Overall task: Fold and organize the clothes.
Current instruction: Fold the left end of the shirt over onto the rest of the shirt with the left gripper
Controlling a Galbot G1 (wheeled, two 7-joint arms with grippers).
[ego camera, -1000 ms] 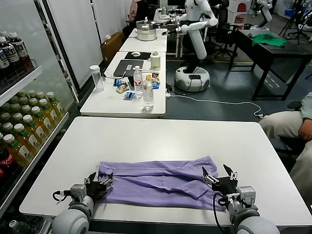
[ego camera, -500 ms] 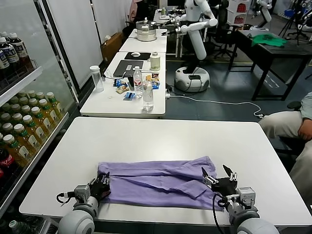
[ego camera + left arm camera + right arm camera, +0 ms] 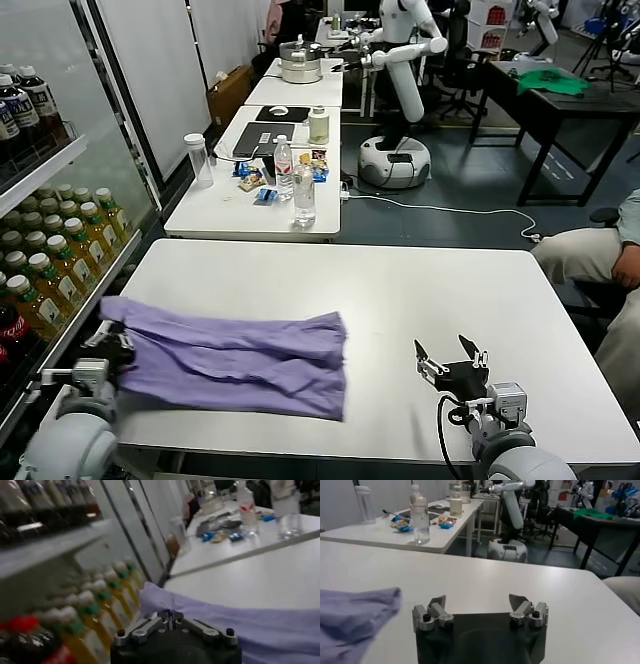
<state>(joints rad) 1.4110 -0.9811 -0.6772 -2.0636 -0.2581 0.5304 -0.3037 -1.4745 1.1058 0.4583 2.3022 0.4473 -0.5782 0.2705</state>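
The lavender-purple T-shirt (image 3: 240, 360) lies bunched lengthwise on the left half of the white table (image 3: 420, 290), and one end overhangs the table's left edge. My left gripper (image 3: 116, 346) is at that edge, shut on the shirt's end. In the left wrist view its jaws (image 3: 170, 615) meet on a pinch of purple cloth (image 3: 240, 622). My right gripper (image 3: 451, 358) stands open near the front right of the table, well clear of the shirt. In the right wrist view its fingers (image 3: 479, 605) hold nothing, and the shirt's near end (image 3: 350, 617) lies off to one side.
A shelf of drink bottles (image 3: 45, 270) stands close by the table's left edge. Behind is a second table (image 3: 255, 190) with bottles and snacks. A seated person's knee (image 3: 590, 255) is at the right. A white robot (image 3: 400, 80) stands farther back.
My left gripper shut on the shirt's left end and pulled it left to the table's edge. The shirt slid away from my right gripper, which stayed open and still.
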